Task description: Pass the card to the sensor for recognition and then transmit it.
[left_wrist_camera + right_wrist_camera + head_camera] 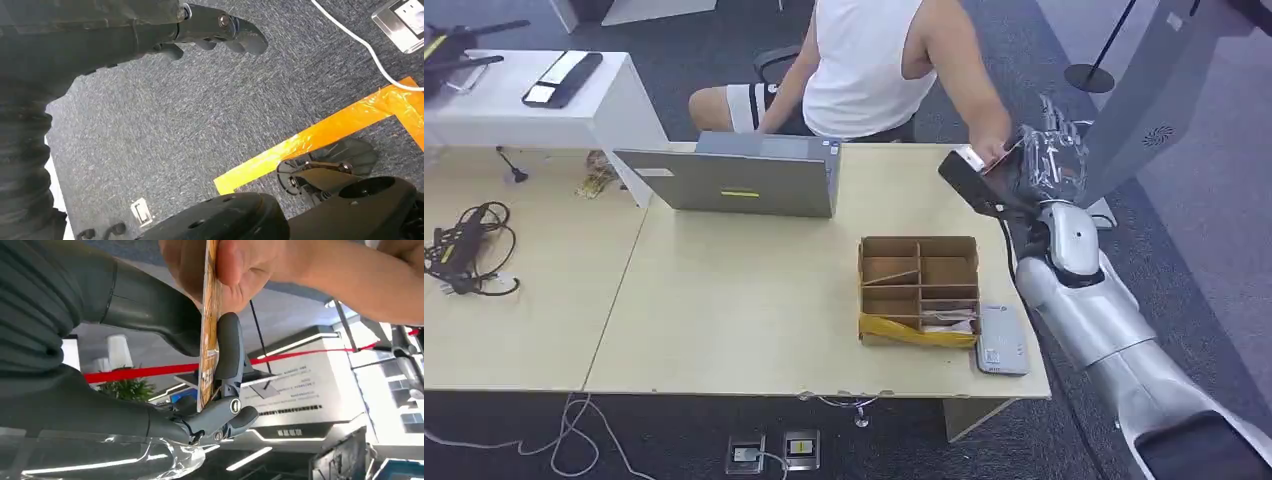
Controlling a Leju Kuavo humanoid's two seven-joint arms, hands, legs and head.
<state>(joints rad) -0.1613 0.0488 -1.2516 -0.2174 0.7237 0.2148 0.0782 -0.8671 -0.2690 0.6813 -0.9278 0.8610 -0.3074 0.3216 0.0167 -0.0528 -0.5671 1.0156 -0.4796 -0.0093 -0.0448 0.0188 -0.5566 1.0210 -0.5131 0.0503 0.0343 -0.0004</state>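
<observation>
Card (209,315) edge-on in the right wrist view, orange-brown face, pinched between the thick thumb and a dark finger of the right hand (200,390); a person's hand (225,265) grips the same card at its far end, just beyond the robot's fingertips. In the head view the right hand (1049,160) is raised past the far right corner of the bench (744,300), wrapped in clear plastic, with the card (996,160) between it and the person's hand (984,150). The person, in a white sleeveless top, sits at the far side of the bench, arm stretched toward the hand. Below and nearer than the right hand, on the bench: a brown divided cardboard box (918,290) with yellow tape along its near edge, and just beside it a grey card reader (1002,340). A grey laptop (744,180) sits well away, over toward the robot's left. Left hand (215,32) hangs over blue-grey carpet with orange tape (320,135), fingers curled in, holding nothing.
</observation>
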